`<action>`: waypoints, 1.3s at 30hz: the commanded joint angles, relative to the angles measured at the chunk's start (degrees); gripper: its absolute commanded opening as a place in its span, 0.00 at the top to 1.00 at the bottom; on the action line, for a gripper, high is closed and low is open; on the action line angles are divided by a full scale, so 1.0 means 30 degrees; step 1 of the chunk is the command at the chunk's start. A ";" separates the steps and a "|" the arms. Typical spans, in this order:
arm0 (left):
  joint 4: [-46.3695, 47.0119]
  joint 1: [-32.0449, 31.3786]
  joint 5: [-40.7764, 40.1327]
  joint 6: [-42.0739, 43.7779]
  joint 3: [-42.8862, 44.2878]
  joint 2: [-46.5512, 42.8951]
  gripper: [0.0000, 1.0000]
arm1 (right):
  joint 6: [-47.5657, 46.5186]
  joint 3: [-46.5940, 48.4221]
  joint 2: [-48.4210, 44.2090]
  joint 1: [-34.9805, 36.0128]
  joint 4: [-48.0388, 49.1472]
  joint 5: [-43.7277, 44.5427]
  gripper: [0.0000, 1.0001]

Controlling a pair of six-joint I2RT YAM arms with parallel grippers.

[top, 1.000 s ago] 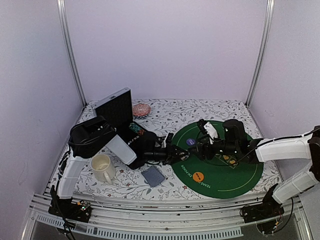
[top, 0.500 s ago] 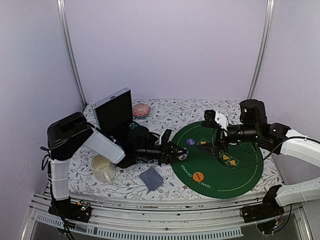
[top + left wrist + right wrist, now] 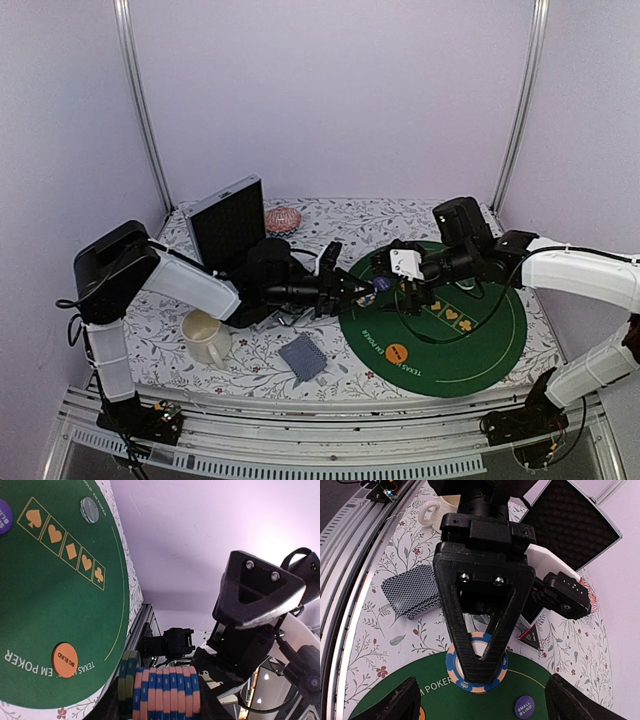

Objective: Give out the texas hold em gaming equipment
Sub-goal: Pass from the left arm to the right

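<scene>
Moved: your right arm has swung its gripper back toward 9 o'clock across the green mat, and your left gripper has edged toward 12 o'clock along the mat's rim.
Left gripper: closed on a stack of striped poker chips, mostly blue-and-orange with a couple of greenish ones at one end, held at the mat's 9 o'clock edge.
Right gripper: jaws spread wide with nothing between them, facing your left gripper from its 3 o'clock side, near but apart.
Orange disc: flat on the mat at its 7 o'clock.
Purple disc: on the mat at its 10 o'clock, just beside the held chips.
Clear disc: on the mat, just beside the printed suit row.
Playing cards: one grey-blue deck on the worktop, at 8 o'clock from the mat.
Triangle marker: off the mat, under your left arm.
Mug: at 9 o'clock from the cards.
Black case: open, at the worktop's 10 o'clock.
</scene>
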 commanded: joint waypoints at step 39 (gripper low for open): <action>0.0923 0.0123 -0.0472 -0.0057 -0.0293 -0.1221 1.00 | 0.0598 -0.0123 0.3257 0.0762 0.4326 0.2001 0.36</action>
